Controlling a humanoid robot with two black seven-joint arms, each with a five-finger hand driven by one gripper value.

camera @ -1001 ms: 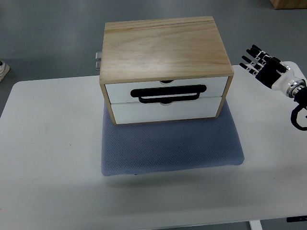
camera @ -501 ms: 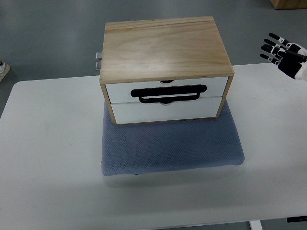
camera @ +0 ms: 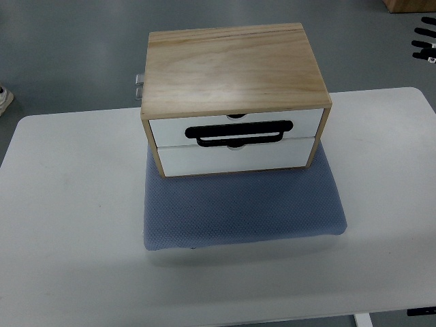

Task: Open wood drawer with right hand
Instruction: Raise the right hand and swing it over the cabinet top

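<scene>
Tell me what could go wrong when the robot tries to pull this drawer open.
1. The wooden box only rests on the blue mat, so a pull on the black handle may drag the whole box forward instead of opening the drawer.
2. The handle sits on the upper front, close to the seam between both white drawer fronts, so the wrong one could get pulled.
3. The right hand is far off at the frame's top right edge, barely visible, so its approach is long and could clip the box corner.

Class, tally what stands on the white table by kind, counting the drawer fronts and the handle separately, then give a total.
Wooden drawer box: 1
White drawer fronts: 2, upper and lower
Black handle: 1
Blue-grey mat: 1
Total: 5
</scene>
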